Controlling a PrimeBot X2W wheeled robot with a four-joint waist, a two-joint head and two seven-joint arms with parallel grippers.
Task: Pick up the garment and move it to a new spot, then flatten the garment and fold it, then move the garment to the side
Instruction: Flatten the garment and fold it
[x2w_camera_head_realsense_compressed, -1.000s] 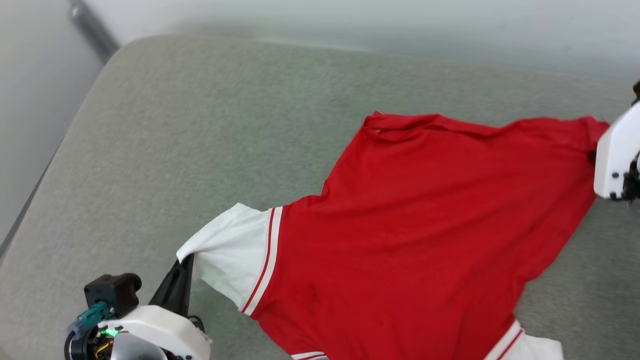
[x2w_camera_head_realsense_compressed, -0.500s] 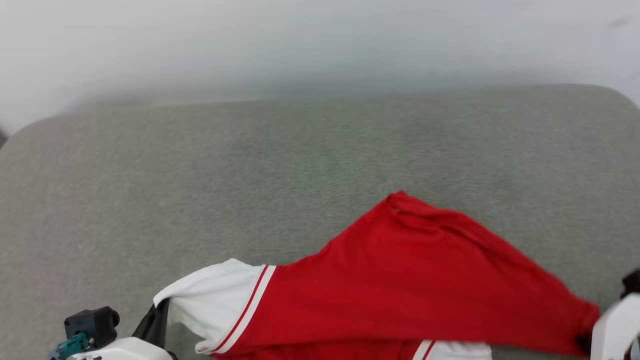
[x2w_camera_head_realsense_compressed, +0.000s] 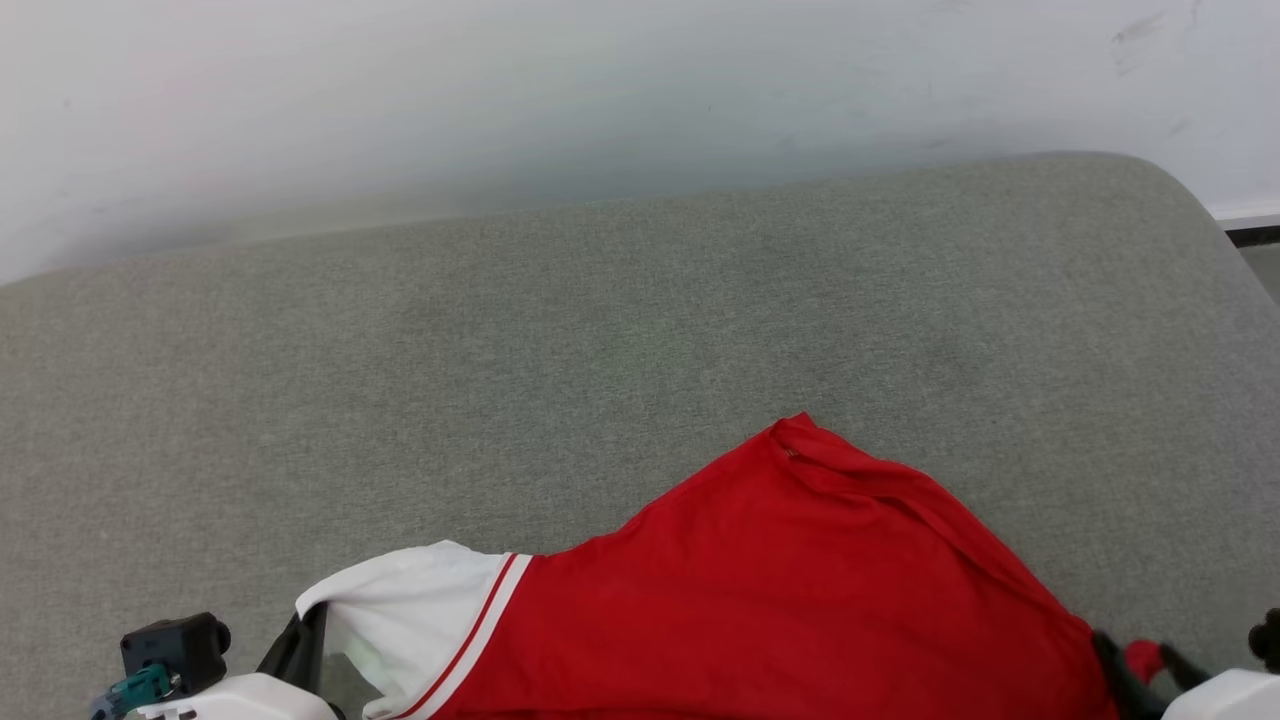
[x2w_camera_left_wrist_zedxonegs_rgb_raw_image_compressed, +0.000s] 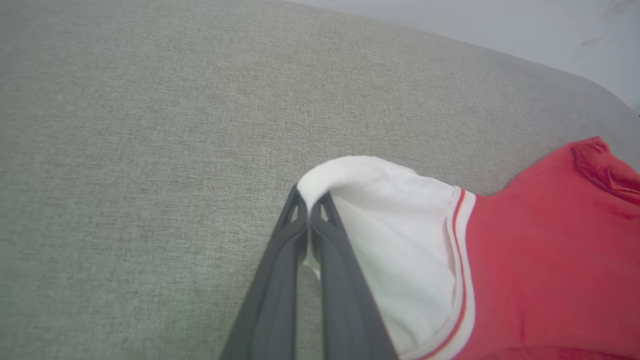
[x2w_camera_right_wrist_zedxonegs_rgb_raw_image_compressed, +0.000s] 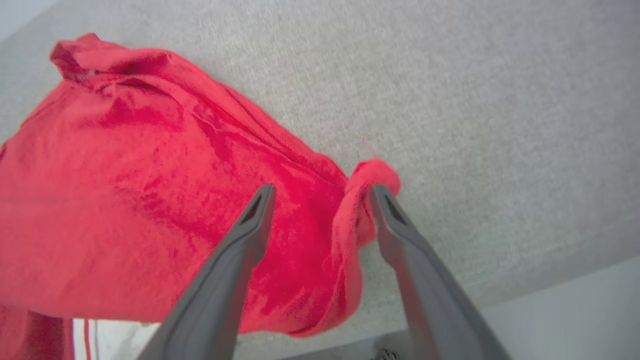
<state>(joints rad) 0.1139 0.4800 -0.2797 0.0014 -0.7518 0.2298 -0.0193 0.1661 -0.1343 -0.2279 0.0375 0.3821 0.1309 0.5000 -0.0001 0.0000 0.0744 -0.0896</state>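
On the near left, the left gripper (x2w_camera_left_wrist_zedxonegs_rgb_raw_image_compressed: 307, 200) pinches the cuff of the white sleeve (x2w_camera_left_wrist_zedxonegs_rgb_raw_image_compressed: 395, 235), its fingers together on the cloth. On the near right, the right gripper (x2w_camera_right_wrist_zedxonegs_rgb_raw_image_compressed: 322, 195) stands with fingers spread wide, and a bunched red corner (x2w_camera_right_wrist_zedxonegs_rgb_raw_image_compressed: 372, 175) sits loose between them, close against one finger. The red jersey (x2w_camera_head_realsense_compressed: 800, 600) lies between the two grippers along the near edge of a grey-green upholstered cushion (x2w_camera_head_realsense_compressed: 600, 350), one point of the cloth peaking toward the far side. Beyond the cushion rises a pale wall (x2w_camera_head_realsense_compressed: 500, 100).
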